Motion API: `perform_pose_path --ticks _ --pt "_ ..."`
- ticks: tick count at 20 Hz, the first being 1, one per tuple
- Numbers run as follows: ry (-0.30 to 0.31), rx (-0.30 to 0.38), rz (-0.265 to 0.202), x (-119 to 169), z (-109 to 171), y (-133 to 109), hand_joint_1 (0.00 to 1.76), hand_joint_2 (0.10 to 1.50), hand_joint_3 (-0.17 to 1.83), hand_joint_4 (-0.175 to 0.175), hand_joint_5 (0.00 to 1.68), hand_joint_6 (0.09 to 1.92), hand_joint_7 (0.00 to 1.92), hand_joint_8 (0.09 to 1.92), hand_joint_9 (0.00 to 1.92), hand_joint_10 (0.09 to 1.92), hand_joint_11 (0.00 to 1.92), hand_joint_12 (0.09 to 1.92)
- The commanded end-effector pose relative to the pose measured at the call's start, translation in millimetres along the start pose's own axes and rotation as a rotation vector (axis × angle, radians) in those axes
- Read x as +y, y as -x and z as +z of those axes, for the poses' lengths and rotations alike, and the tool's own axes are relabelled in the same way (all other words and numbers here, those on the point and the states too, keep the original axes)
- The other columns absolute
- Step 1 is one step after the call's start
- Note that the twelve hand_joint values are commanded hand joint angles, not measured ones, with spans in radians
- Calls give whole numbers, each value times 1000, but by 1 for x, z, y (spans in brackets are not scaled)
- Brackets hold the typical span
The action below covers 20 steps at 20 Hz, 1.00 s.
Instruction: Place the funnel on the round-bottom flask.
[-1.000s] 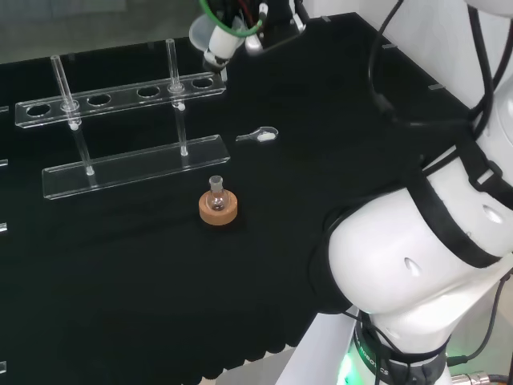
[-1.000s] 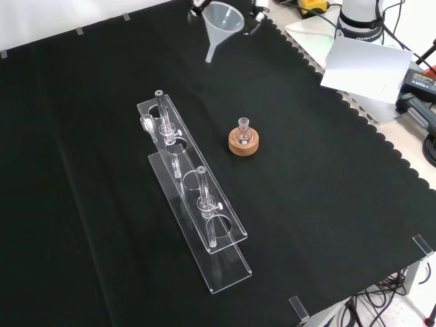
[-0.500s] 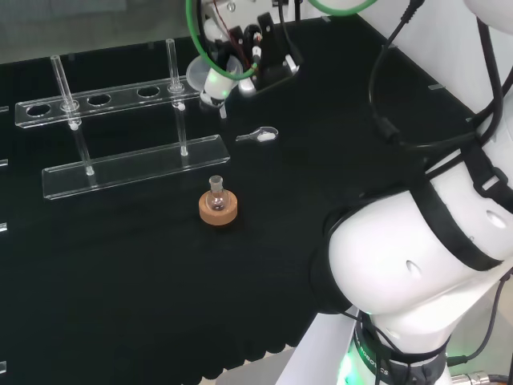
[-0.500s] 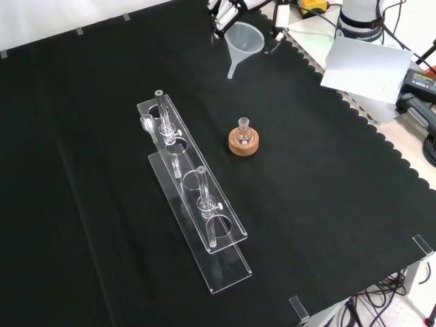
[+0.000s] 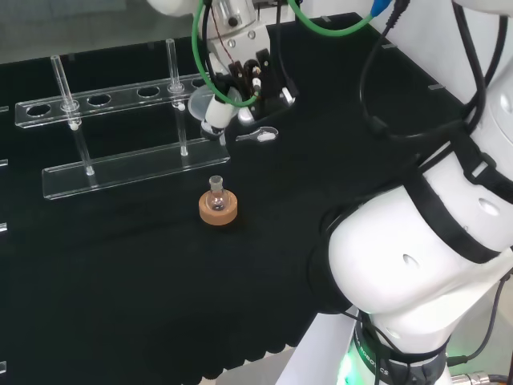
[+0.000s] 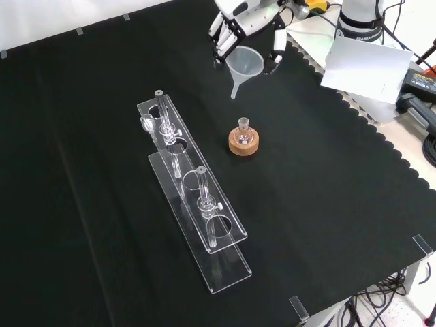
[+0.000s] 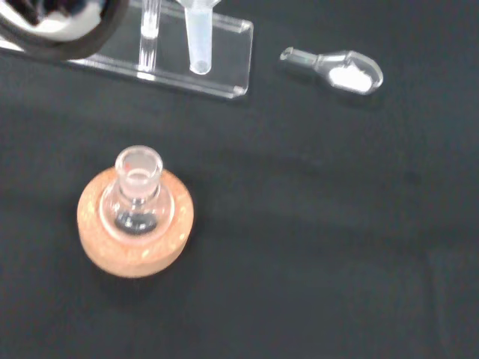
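Rack: long clear acrylic test-tube rack (image 6: pixel 194 194), rigid, flat-plated.
Hand: black and white robot hand (image 6: pixel 238 17) — fingers curled round the funnel's rim.
Funnel: clear plastic funnel (image 6: pixel 244 67), likely light and slick; held aloft, beyond the flask.
Flask: small round-bottom glass flask (image 6: pixel 243 131) on cork ring (image 6: pixel 243 144) — fragile, narrow neck.

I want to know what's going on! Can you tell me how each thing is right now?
funnel: held up in the air, spout down
hand: curled round the funnel
round-bottom flask: upright on its stand, neck open
cork ring: flat on the cloth
scoop: lying down, white powder inside
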<state>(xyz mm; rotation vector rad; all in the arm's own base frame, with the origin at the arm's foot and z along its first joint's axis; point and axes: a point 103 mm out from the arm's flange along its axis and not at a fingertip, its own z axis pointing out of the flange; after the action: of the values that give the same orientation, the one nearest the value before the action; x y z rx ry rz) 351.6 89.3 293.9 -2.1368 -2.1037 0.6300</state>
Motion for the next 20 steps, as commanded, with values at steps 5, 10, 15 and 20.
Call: perform_pose_path --ticks 5,10,15,20 --pt "-45 40 -21 13 35 -7 747 716 646 -40 649 770 784 693 991 482 610 1252" --pt "-61 45 -25 13 45 -11 756 720 645 -40 658 775 790 695 994 482 613 1250" --pt "-64 49 -30 13 47 -14 758 722 643 -40 661 779 791 696 995 482 617 1248" --pt "-64 36 -35 13 47 -16 759 723 641 -40 662 781 792 696 996 481 619 1246"
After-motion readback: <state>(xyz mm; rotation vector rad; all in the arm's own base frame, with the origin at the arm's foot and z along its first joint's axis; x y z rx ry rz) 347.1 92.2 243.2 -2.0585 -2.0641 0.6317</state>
